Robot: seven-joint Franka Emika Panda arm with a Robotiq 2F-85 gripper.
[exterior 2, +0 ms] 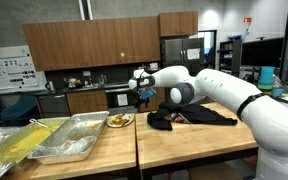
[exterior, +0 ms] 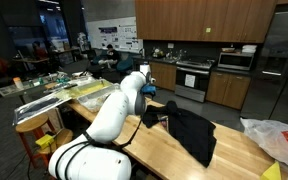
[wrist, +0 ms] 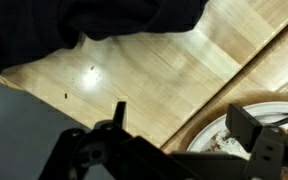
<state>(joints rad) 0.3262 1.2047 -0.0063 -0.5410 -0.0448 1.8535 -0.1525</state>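
Small white round plate (wrist: pixel 216 135) with food scraps sits on the light wooden table (wrist: pixel 174 70), at the lower right of the wrist view, partly under one finger. In an exterior view the plate (exterior 2: pixel 119 121) lies near the table's far edge, just beside the metal trays. The Robotiq gripper (wrist: pixel 184 125) hangs above the table over the plate's edge; its jaws are spread wide with nothing between them and touch nothing. In both exterior views the gripper (exterior: pixel 150 90) is clearly raised off the tabletop.

Crumpled black cloth (wrist: pixel 44 25) fills the top of the wrist view, lying flat on the table. In an exterior view it (exterior 2: pixel 194 116) spreads out on the plate's other side, near it but apart.

Two shiny rectangular metal trays (exterior 2: pixel 94 140) stand side by side on the adjoining table, one holding yellow material (exterior 2: pixel 19 140). A crinkled white plastic bag (exterior: pixel 279 140) lies at the table end beyond the cloth. Brown wooden kitchen cabinets (exterior 2: pixel 94 40) are behind.
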